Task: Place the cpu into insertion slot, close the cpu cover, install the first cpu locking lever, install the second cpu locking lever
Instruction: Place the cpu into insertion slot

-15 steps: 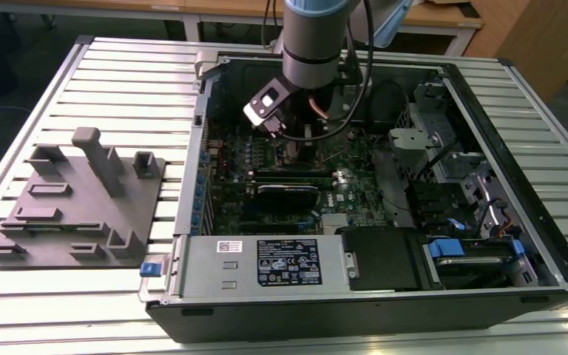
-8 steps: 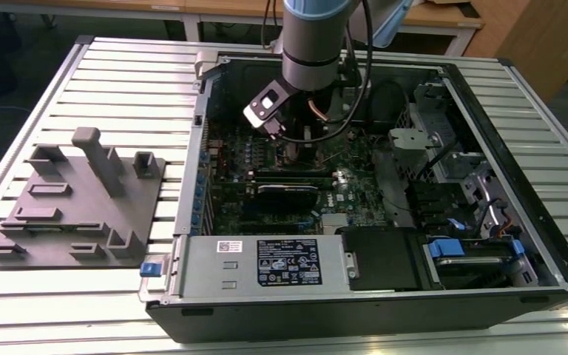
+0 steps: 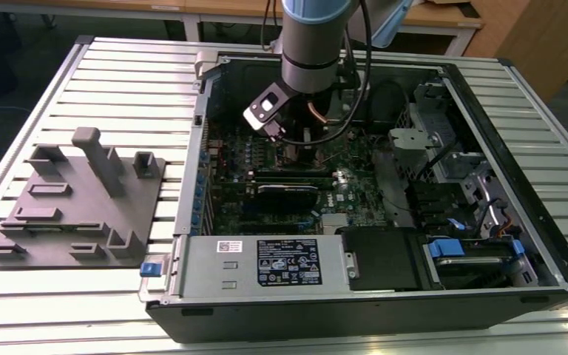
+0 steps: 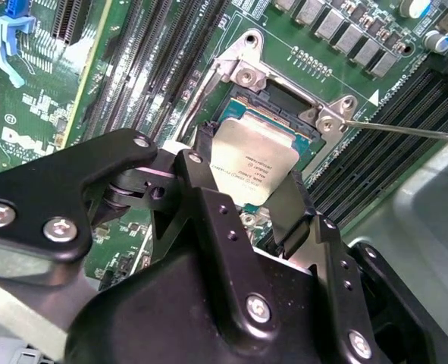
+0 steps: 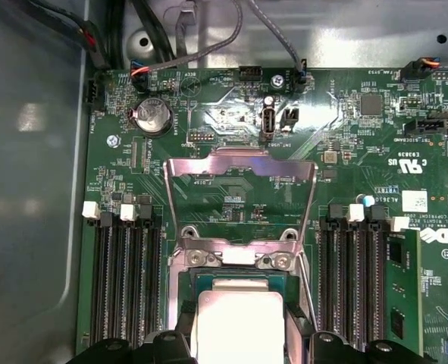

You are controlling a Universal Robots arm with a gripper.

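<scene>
My gripper (image 4: 248, 186) is shut on the cpu (image 4: 255, 163), a pale silver square chip pinched between two black fingers (image 4: 201, 178). The chip hangs just over the insertion slot (image 4: 273, 106), whose dark socket shows past its far edge. In the first wrist view the cpu (image 5: 239, 322) sits low over the insertion slot (image 5: 239, 279), and the cpu cover (image 5: 240, 171), a silver frame with a cut-out centre, stands swung open behind it. A thin locking lever (image 4: 405, 130) sticks out sideways from the socket. In the exterior view the gripper (image 3: 299, 144) reaches down into the open computer case.
Long black memory slots (image 5: 125, 280) flank the socket on both sides, with one green module (image 5: 402, 288) fitted. The case walls (image 3: 200, 148), drive cage (image 3: 442, 170) and power supply (image 3: 264, 262) ring the board. A grey fixture plate (image 3: 77, 214) lies on the exterior view's left.
</scene>
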